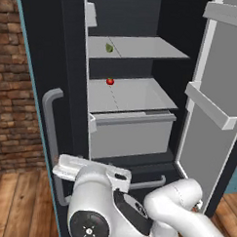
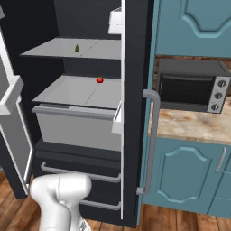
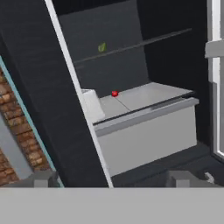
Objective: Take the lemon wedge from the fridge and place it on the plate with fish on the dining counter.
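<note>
Lemon wedge: tiny yellowish-green pointed wedge [image 1: 109, 48], lying on the upper light grey shelf [image 1: 153, 48] near its left front part; untouched, well apart from the arm.
Fridge: tall charcoal-black French-door unit [image 2: 135, 90], one door [image 1: 214, 105] swung wide on the arm's right to expose the shelves; the other door, with grey bar handle [image 1: 50, 137], seen edge-on at the arm's left.
Red fruit: small round red fruit [image 1: 110, 81] toward the back of the lower shelf, above the grey drawer [image 1: 129, 133]; not the target, below the wedge and slightly right.
Pincer: two grey fingertips [image 3: 43, 178] low in the hand view, set well apart with a wide gap between, holding nothing; aimed up at the open compartment.
Arm: white body low in front of the fridge's lower drawers, likely folded back to leave room for the reach.
Surroundings: black toaster oven [image 2: 191, 85] on a marbled surface [image 2: 194, 126] over teal cabinets.
Stage: judged early; reach toward the upper shelf not yet made.
Next move: probably a rise and advance onto the upper shelf, clear of the door edge.
</note>
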